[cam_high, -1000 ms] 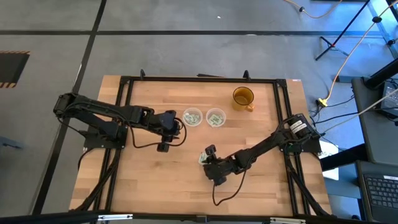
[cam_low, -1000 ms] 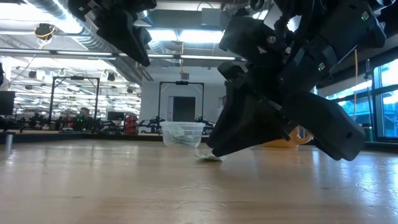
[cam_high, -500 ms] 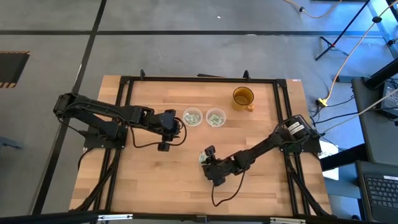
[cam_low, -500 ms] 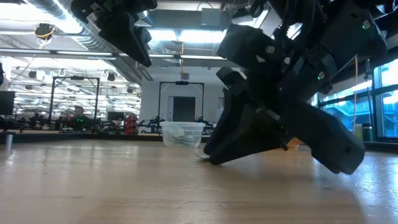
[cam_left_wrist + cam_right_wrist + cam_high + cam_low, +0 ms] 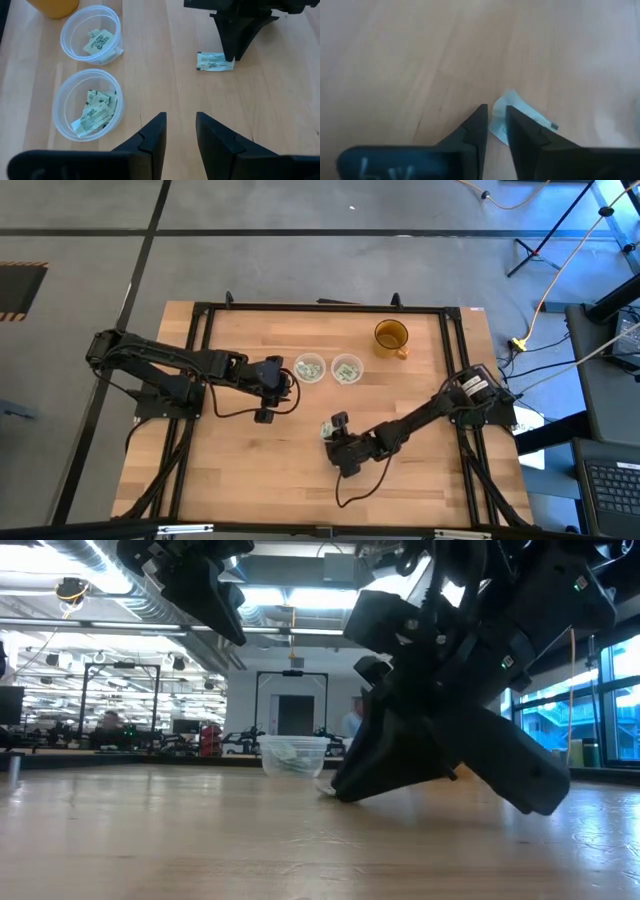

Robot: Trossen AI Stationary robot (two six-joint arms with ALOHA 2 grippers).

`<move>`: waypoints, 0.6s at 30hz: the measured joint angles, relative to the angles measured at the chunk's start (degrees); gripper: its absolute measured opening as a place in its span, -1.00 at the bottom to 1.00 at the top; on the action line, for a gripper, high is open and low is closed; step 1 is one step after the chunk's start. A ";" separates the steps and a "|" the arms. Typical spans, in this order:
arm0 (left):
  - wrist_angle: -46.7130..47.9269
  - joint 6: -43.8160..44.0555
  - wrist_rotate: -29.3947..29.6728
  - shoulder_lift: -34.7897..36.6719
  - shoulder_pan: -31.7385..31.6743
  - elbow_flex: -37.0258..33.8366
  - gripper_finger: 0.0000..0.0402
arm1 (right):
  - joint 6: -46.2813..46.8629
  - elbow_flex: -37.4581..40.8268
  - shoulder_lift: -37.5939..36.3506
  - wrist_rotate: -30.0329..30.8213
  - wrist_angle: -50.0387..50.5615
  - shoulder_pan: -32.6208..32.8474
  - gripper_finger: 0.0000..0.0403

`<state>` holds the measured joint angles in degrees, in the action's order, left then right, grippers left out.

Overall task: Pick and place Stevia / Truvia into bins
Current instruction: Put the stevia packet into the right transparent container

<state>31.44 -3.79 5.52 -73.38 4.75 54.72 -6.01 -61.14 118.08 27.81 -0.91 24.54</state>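
One pale green and white Stevia sachet (image 5: pixel 212 61) lies flat on the wood near the table's middle (image 5: pixel 326 427). My right gripper (image 5: pixel 495 112) is down at its end, closing on it. Two clear cups (image 5: pixel 310 367) (image 5: pixel 346 369) stand on the far half of the table. Each holds sachets, as the left wrist view shows (image 5: pixel 56 111) (image 5: pixel 63 39). My left gripper (image 5: pixel 180 120) hovers open just left of the cups (image 5: pixel 278 376) and touches nothing. My right gripper has the sachet's short end (image 5: pixel 227 64) between its two fingertips (image 5: pixel 231 52), not yet gripped, slanting down from the table's right and near side. In its own wrist view a corner of the paper (image 5: pixel 501 111) shows between the fingers. The sachet still lies on the table.
An amber cup with a handle (image 5: pixel 391 337) stands right of the clear cups, near the far edge. Bare wood lies on the near half of the table (image 5: pixel 250 470). A black frame (image 5: pixel 200 315) runs along the table's edges. Beyond the table, the low view shows a workshop.
My right gripper has dropped a little toward the sachet, with barely any move sideways, and now covers most of the sachet in the low view. My left arm has kept still.
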 joint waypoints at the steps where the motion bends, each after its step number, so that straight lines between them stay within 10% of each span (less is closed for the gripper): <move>1: 0.01 0.00 -0.01 0.00 0.01 0.00 -0.50 | 1.03 0.00 0.00 -0.45 0.27 -0.12 -0.67; 18: 0.02 0.00 0.00 0.00 0.00 0.00 -0.51 | 11.83 0.07 -0.51 -11.26 1.38 -2.92 -0.94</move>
<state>31.46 -3.79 5.52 -73.38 4.75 54.72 5.81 -61.08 117.57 16.55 0.47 21.62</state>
